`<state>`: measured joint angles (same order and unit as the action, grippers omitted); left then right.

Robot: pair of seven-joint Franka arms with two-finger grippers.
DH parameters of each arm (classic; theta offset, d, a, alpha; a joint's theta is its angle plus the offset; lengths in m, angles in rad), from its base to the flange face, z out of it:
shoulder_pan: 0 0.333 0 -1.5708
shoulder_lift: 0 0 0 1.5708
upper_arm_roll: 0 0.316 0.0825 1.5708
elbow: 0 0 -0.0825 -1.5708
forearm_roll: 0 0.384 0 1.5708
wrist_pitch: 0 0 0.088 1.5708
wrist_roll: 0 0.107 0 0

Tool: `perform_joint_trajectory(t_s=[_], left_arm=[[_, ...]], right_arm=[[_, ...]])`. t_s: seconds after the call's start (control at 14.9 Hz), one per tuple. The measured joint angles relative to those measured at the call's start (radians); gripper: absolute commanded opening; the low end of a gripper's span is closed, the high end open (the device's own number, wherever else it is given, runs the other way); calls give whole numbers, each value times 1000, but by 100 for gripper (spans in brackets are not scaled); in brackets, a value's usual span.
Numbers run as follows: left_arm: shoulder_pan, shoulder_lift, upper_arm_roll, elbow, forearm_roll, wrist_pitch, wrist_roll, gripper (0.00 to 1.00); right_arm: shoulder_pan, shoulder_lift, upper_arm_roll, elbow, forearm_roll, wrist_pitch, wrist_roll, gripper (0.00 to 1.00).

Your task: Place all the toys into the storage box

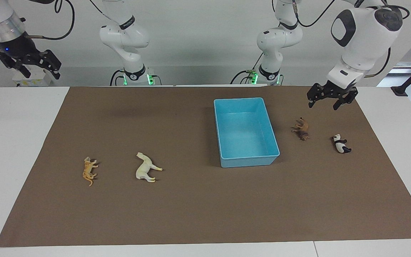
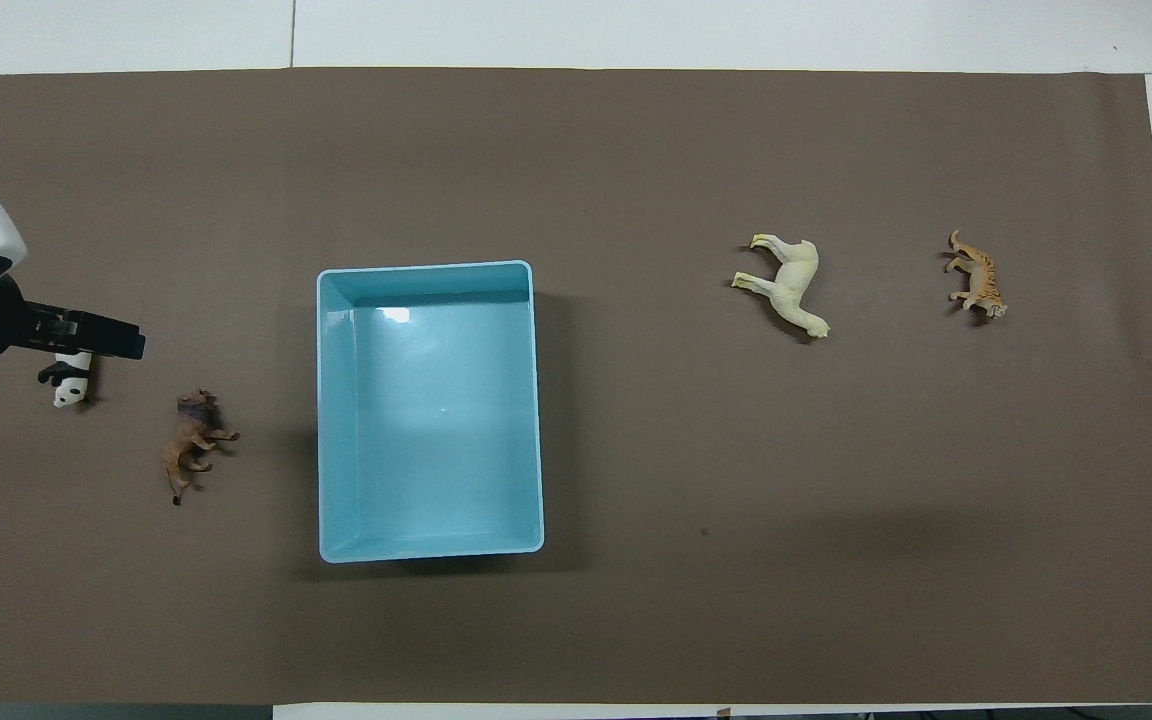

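The light blue storage box stands empty on the mat; it also shows in the overhead view. The brown lion and the panda lie beside it toward the left arm's end. The white horse and the orange tiger lie toward the right arm's end. My left gripper is open, raised over the mat by the panda, and covers part of it from above. My right gripper is open and waits high off the table's end.
A brown mat covers most of the white table. The two arm bases stand at the robots' edge of the table. The horse and the tiger lie well apart from the box.
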<state>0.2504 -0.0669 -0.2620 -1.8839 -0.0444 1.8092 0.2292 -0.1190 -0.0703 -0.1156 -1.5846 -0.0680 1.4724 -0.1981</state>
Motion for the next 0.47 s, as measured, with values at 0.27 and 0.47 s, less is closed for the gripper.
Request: perform_joint_trajectory(t_s=[0.27, 0.47], left_arm=[[12, 25, 0, -98, 0, 84, 147, 100], [12, 25, -7, -171, 0, 123, 177, 100]], right_arm=[[1, 6, 2, -129, 1, 176, 0, 100], [7, 72, 6, -157, 21, 285, 0, 100]])
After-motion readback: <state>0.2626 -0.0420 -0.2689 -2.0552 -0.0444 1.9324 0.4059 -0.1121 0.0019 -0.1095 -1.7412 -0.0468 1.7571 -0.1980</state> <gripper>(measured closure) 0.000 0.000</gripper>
